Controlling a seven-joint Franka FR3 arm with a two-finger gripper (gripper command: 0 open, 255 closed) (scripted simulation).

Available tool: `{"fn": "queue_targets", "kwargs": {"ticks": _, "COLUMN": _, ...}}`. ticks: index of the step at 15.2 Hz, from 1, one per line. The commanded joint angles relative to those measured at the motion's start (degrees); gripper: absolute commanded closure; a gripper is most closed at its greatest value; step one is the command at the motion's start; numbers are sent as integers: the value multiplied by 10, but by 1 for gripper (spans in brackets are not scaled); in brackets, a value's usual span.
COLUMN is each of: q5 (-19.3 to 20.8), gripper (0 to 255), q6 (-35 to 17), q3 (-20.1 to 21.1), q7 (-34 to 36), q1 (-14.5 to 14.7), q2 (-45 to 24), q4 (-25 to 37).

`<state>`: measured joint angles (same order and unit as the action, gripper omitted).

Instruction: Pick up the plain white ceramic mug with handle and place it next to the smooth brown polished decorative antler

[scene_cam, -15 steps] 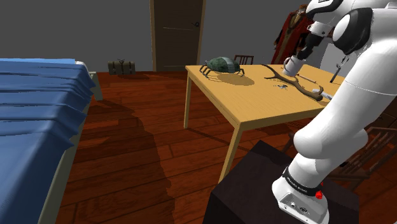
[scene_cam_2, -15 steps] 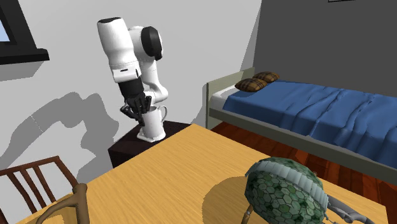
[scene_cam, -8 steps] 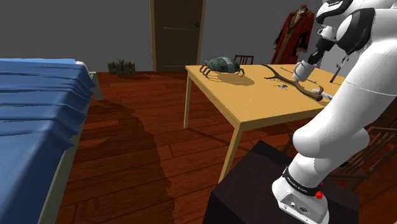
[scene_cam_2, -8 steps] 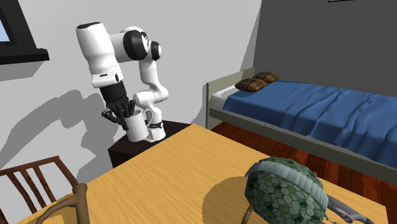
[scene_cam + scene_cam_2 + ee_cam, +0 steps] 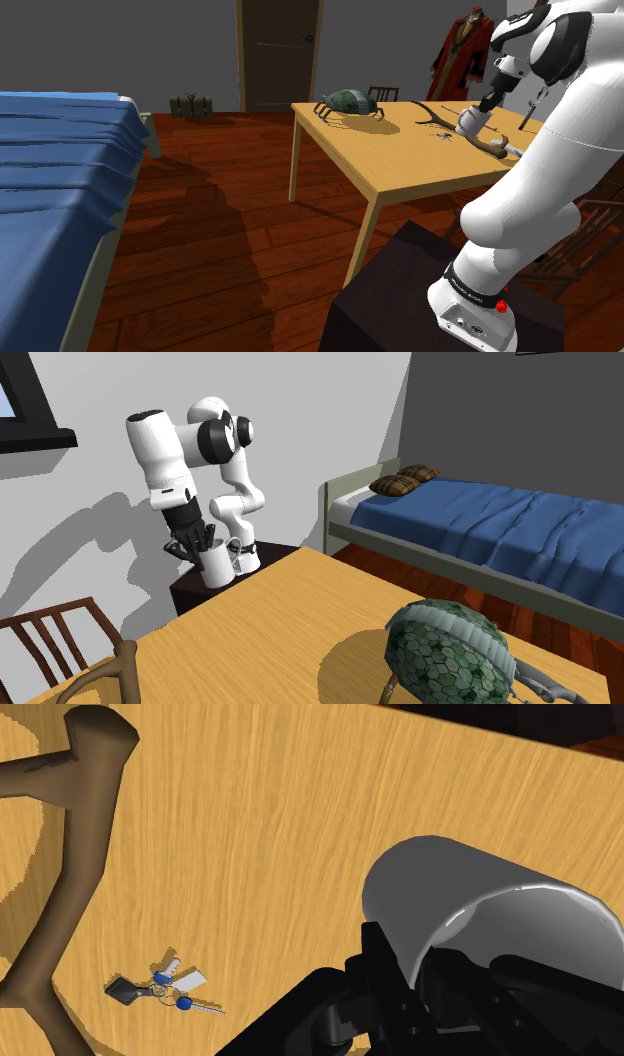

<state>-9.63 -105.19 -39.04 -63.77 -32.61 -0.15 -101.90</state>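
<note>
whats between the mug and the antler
In the wrist view, a small bunch of keys lies near the antler; otherwise bare tabletop up to the mug.

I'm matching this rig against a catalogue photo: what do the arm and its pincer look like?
The robot arm is built of rounded, glossy white shells with dark, near-black joints between them. Its all-black pincer has two slim fingers. In the shoulder view, the arm's white base carries a dark band with small lettering and small red marks.

We are holding our arm (image 5: 160, 447) bent over, gripper (image 5: 203, 540) pointing down, its jaws clamping the white mug (image 5: 218, 565) by its rim.
</note>
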Motion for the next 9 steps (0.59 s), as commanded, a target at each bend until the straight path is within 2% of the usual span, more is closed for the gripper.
{"fn": "queue_targets", "kwargs": {"ticks": 1, "q5": 0, "gripper": 255, "q6": -16, "q3": 0, "q7": -2, "q1": 0, "q2": 1, "q4": -16}}
{"fn": "queue_targets", "kwargs": {"ticks": 9, "q5": -9, "gripper": 255, "q6": -75, "q3": 0, "q7": -15, "q1": 0, "q2": -7, "q4": -70}}
